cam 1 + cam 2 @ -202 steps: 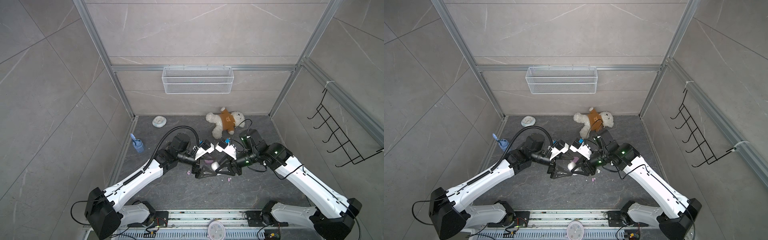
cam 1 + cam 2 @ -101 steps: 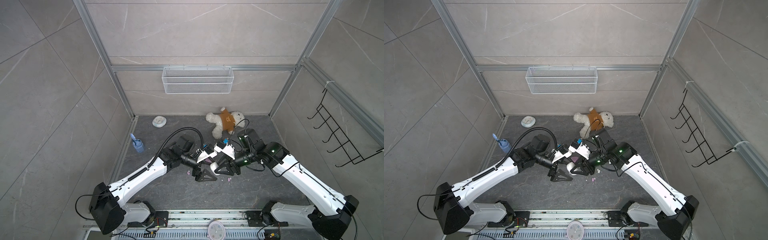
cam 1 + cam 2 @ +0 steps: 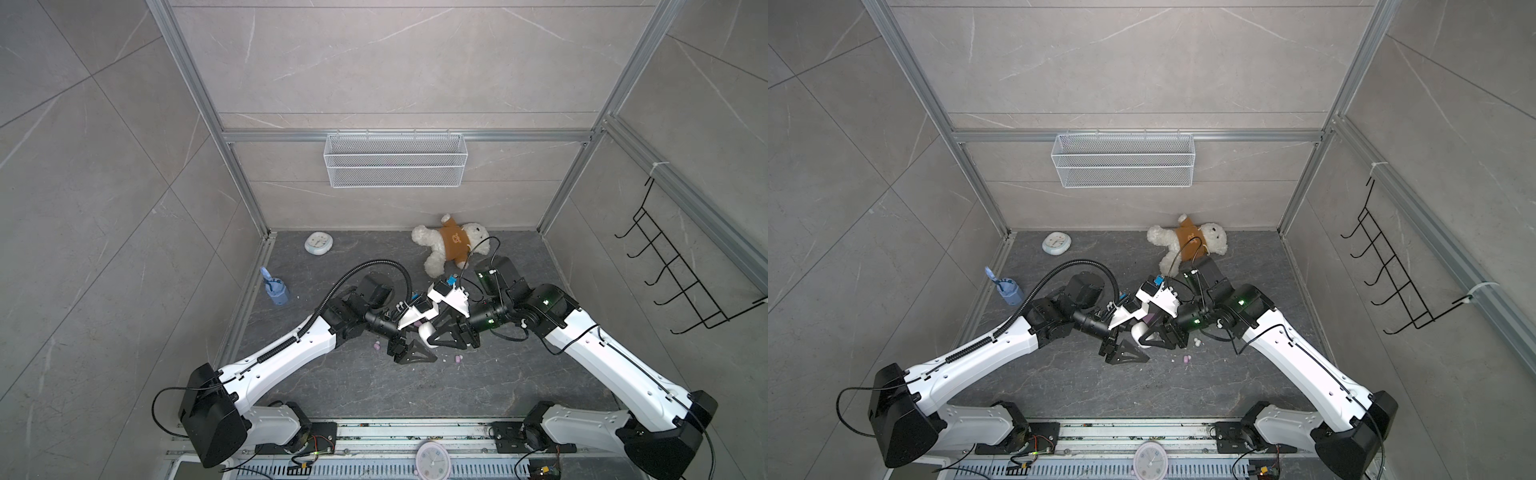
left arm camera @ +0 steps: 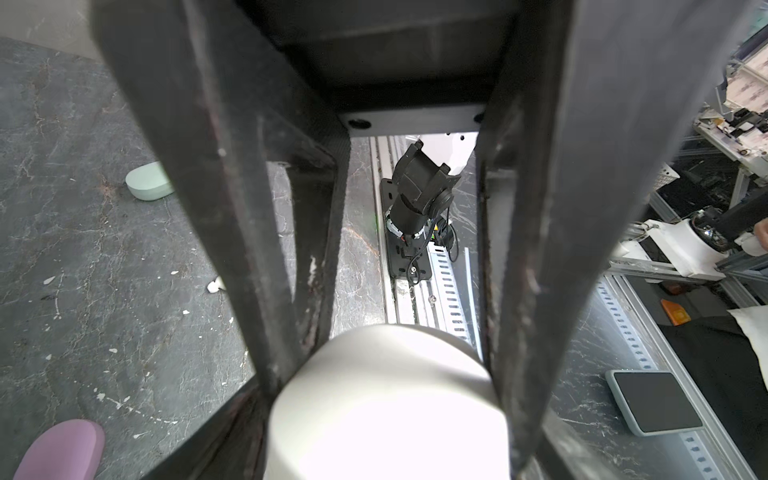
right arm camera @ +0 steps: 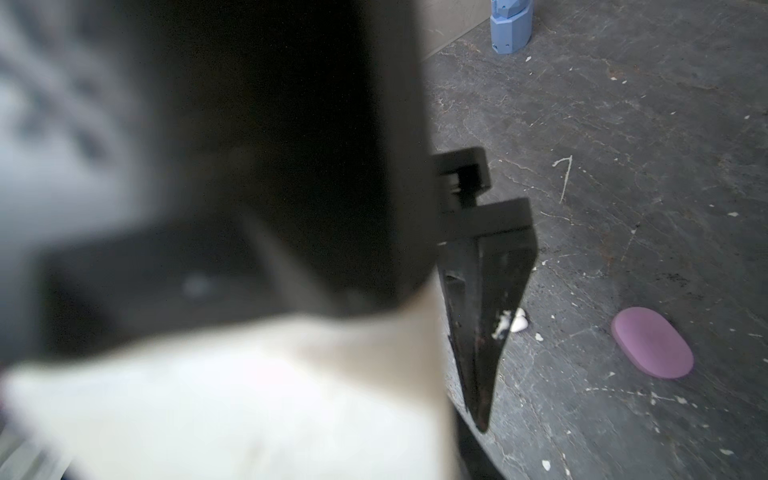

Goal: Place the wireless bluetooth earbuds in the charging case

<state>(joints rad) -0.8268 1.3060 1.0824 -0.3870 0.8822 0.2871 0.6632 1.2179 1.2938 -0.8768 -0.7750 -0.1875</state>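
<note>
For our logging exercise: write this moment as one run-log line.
right gripper: shut on white case | left gripper: open, tips low beside case | pink case, mint case: loose on floor

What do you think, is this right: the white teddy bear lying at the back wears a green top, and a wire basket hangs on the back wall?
Not quite: the teddy bear wears a brown top, not green; both top views show it. The rest holds: white, lying at the back, with the wire basket on the back wall.
</note>
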